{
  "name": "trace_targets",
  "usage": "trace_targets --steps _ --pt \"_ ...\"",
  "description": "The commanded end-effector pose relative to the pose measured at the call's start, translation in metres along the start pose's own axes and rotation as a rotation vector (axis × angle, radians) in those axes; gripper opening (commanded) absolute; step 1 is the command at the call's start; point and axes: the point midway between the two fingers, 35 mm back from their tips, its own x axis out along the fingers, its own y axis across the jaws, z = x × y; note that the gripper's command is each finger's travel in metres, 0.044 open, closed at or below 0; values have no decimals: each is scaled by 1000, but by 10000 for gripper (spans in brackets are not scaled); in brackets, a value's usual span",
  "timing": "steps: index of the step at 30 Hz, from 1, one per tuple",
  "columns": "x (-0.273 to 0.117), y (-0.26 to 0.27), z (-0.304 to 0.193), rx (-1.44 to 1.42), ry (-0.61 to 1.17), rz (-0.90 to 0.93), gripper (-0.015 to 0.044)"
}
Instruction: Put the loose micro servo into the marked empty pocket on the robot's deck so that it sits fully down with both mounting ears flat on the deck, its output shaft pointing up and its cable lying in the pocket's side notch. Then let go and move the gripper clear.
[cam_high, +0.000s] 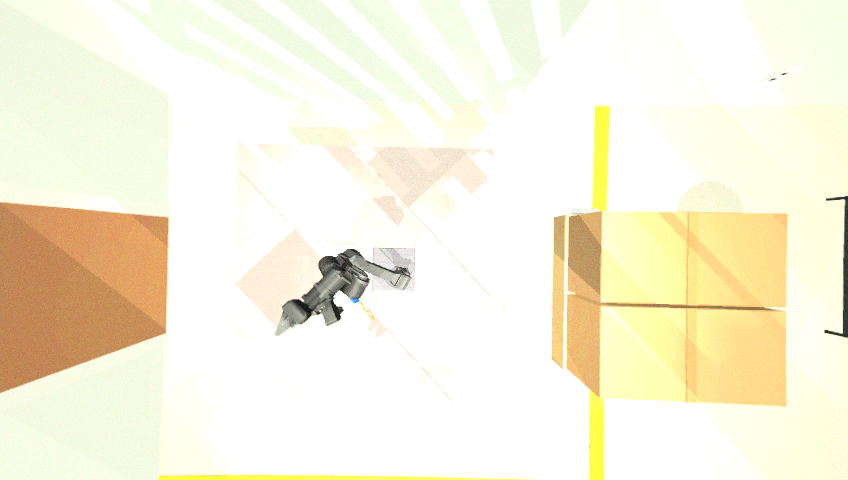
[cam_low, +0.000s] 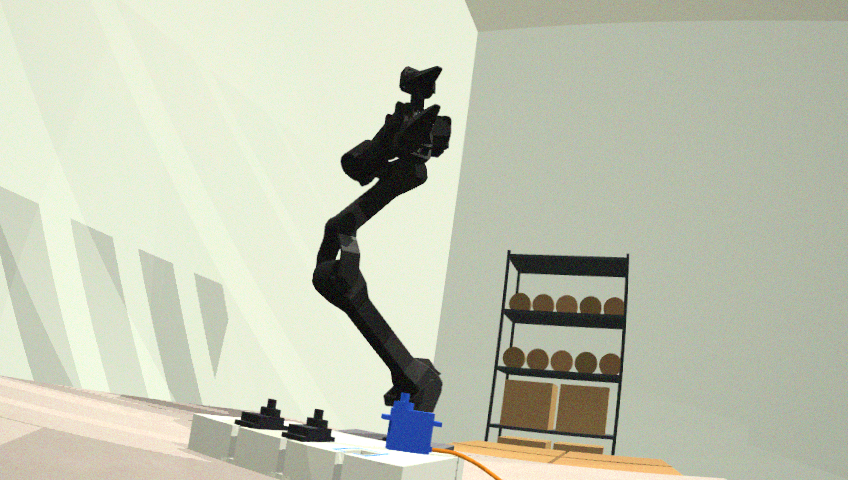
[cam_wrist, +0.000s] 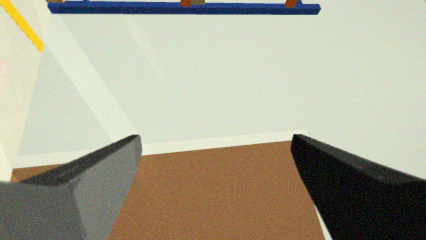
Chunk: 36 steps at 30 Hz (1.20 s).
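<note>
The blue micro servo (cam_low: 410, 429) (cam_high: 355, 299) stands upright by the near end of the white deck (cam_low: 255, 444), shaft up, close to the arm's base. Its orange cable (cam_low: 471, 461) (cam_high: 367, 311) trails off to the right. The marked pocket (cam_low: 363, 453), outlined in blue, lies just in front of the servo and looks empty. Two black servos (cam_low: 265, 415) (cam_low: 313, 428) sit in the deck further left. My gripper (cam_low: 420, 76) (cam_high: 280, 328) (cam_wrist: 217, 142) is raised high above the deck, far from the servo. Its fingers are wide open with nothing between them.
A black shelf rack (cam_low: 564, 318) with rolls and boxes stands at the back right. Stacked cardboard boxes (cam_high: 675, 303) lie right of a yellow floor line (cam_high: 601, 154). A brown slab (cam_high: 77, 285) is on the left.
</note>
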Motion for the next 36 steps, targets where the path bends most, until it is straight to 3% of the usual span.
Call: trace_targets --steps 1,11,36 --pt "0 0 0 -5 2 -1 426" --pt "-8 -15 7 -186 64 -51 440" --pt "-31 -60 42 -993 309 -117 440"
